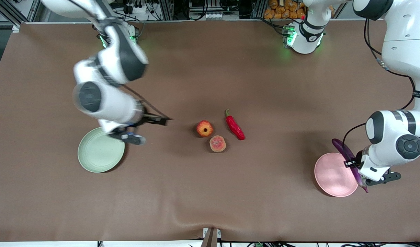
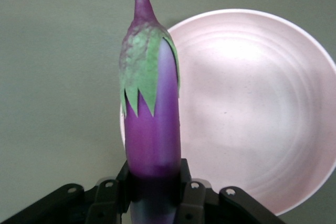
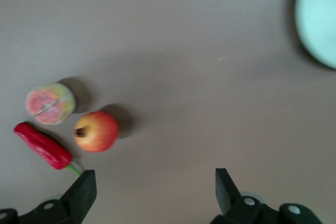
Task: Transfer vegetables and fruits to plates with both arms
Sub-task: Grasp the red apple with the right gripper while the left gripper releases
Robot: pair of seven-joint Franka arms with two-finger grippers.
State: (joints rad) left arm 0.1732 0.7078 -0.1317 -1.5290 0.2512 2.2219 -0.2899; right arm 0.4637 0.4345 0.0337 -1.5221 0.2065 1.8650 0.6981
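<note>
Pink plate sits nearest the camera; over its edge the left gripper clamps 1 eggplant, long axis tilted, stem end toward the camera. At mid-table lie 1 chili pepper, 1 peach and 1 red-yellow fruit. Beside the green plate, the right gripper hangs wide open, empty.

A high front camera faces me across the whole table. My left wrist camera looks down close on the pink plate; my right wrist camera, higher, shares the red-yellow fruit with the front camera
</note>
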